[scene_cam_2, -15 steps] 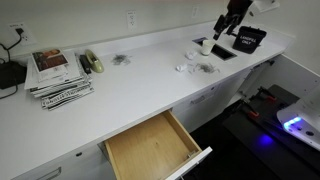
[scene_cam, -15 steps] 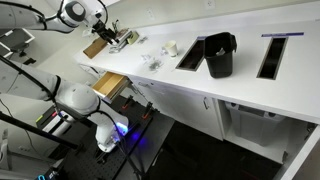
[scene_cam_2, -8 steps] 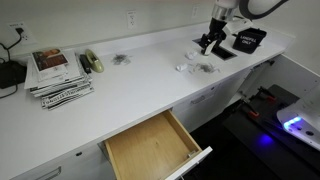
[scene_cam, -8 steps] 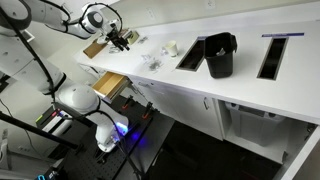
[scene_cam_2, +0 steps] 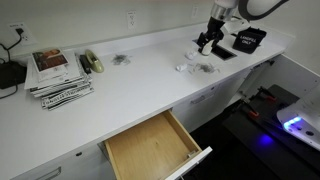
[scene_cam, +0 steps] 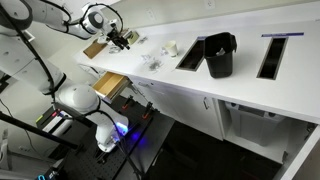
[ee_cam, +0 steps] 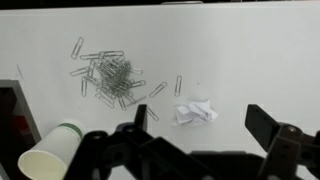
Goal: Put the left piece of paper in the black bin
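A small crumpled white piece of paper (ee_cam: pixel 195 110) lies on the white counter, to the right of a pile of paper clips (ee_cam: pixel 105 75). It shows in an exterior view (scene_cam_2: pixel 183 68) too. My gripper (ee_cam: pixel 205 125) hovers above it, open and empty, and the paper shows between its fingers (ee_cam: pixel 268 122). The gripper is in both exterior views (scene_cam: pixel 122 38) (scene_cam_2: pixel 207 40). A white paper cup (ee_cam: pixel 55 155) stands at the lower left. The glossy black bin (scene_cam: pixel 220 55) stands on the counter beyond the cup, also in the other exterior view (scene_cam_2: pixel 247 40).
Long black slots (scene_cam: pixel 190 55) (scene_cam: pixel 270 55) are cut into the counter on both sides of the bin. A second small pile (scene_cam_2: pixel 120 59) lies farther along. A stack of magazines (scene_cam_2: pixel 58 72) sits at the far end. A wooden drawer (scene_cam_2: pixel 155 145) stands open below.
Over the last second my gripper came down and away from the bin to a spot above the cup and paper. It has held still for the last half second.
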You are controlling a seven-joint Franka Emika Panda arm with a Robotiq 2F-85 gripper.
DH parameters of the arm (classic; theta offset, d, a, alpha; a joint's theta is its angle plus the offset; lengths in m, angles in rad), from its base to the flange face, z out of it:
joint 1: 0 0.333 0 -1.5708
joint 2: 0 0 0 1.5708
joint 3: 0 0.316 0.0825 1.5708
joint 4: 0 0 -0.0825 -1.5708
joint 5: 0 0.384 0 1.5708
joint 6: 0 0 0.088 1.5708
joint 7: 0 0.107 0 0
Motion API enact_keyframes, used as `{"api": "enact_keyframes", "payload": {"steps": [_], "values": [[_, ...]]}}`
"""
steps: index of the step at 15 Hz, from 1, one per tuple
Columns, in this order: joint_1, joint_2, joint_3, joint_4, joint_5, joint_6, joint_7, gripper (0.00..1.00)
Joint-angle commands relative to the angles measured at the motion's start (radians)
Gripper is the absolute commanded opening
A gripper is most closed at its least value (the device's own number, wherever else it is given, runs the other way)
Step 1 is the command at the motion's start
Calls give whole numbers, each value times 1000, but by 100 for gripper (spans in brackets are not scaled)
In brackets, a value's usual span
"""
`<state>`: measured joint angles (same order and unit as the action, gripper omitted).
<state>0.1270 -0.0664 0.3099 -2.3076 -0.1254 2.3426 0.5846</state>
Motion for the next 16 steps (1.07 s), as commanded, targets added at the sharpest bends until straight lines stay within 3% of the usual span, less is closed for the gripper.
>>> {"api": "enact_keyframes", "payload": {"steps": [1,7,16], "values": [[22,108,-34,28,-26,153,69,100],[85,300,-122,90,-54,318,84,100],[221,472,-272,194,-50,405,80,100]]}}
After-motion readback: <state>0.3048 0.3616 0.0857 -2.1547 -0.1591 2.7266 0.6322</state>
